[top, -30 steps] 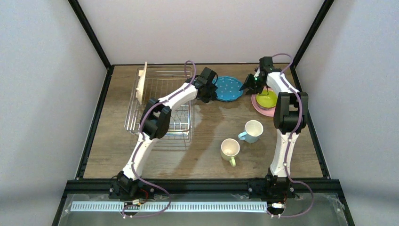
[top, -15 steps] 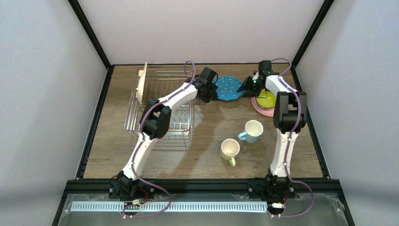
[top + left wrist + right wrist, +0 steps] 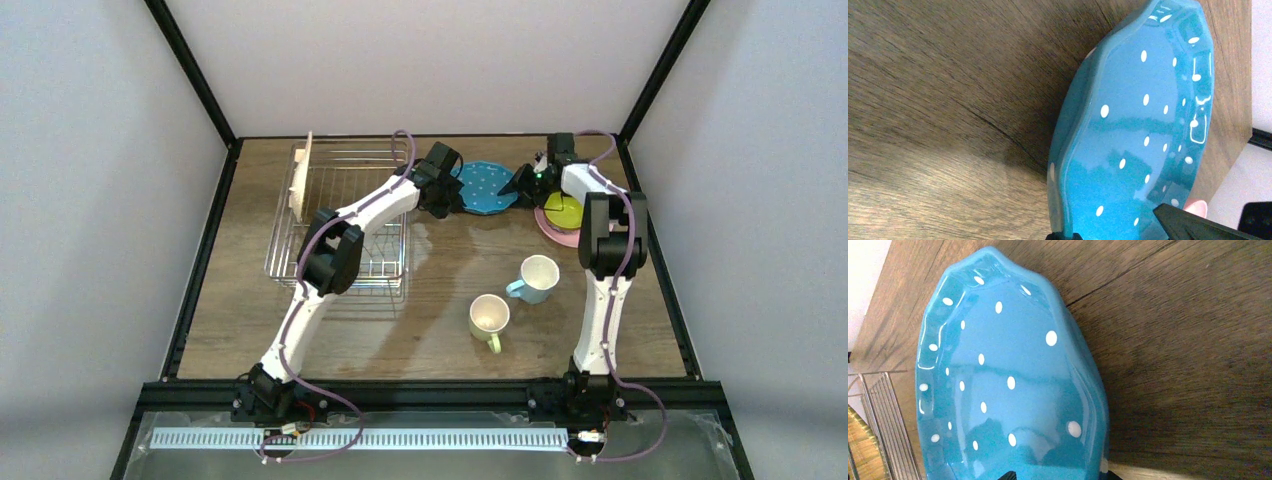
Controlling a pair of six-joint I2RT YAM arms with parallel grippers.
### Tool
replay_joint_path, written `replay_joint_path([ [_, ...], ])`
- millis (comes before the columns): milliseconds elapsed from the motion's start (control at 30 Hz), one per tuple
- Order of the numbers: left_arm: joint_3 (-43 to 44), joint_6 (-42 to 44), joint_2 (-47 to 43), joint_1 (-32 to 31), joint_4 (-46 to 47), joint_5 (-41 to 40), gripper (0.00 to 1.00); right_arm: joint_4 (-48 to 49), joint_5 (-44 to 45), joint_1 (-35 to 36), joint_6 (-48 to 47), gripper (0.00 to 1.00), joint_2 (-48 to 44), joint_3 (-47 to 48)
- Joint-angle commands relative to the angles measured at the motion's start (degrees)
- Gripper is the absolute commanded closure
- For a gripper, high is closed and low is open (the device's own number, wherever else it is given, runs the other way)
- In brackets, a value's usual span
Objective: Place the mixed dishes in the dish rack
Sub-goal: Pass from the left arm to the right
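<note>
The teal dotted plate (image 3: 487, 187), just right of the dish rack (image 3: 385, 270), is pinched by its rim in the clenched left gripper (image 3: 453, 193) while the right gripper (image 3: 521, 183) stands released beside it; next, I judge, lift it over the rack's low wall into the free wires right of the upright tan woven-look plate (image 3: 301, 187).

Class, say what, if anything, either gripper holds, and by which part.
The left gripper grips the teal dotted plate by its rim, at the edge nearest the dish rack. The right gripper stands open at the opposite edge, holding nothing.
</note>
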Motion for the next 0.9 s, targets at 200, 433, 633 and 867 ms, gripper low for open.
replay_joint_path([
  [200,3.1,-3.3,-3.5,0.6,5.9,2.5,0.97,3.9,-2.8,0.0,3.0,0.02,3.2,-0.7],
  [433,3.1,-4.0,-3.3,0.4,6.5,3.8,0.97,6.5,-3.9,0.0,4.4,0.03,3.8,-1.9],
  [633,3.2,-4.0,-2.9,0.2,6.3,4.4,0.97,8.3,-4.8,0.0,5.7,0.15,3.6,-2.4],
  [867,3.2,-3.3,-2.5,0.1,5.7,5.0,0.97,9.7,-6.0,0.0,7.2,0.52,3.1,-2.3],
])
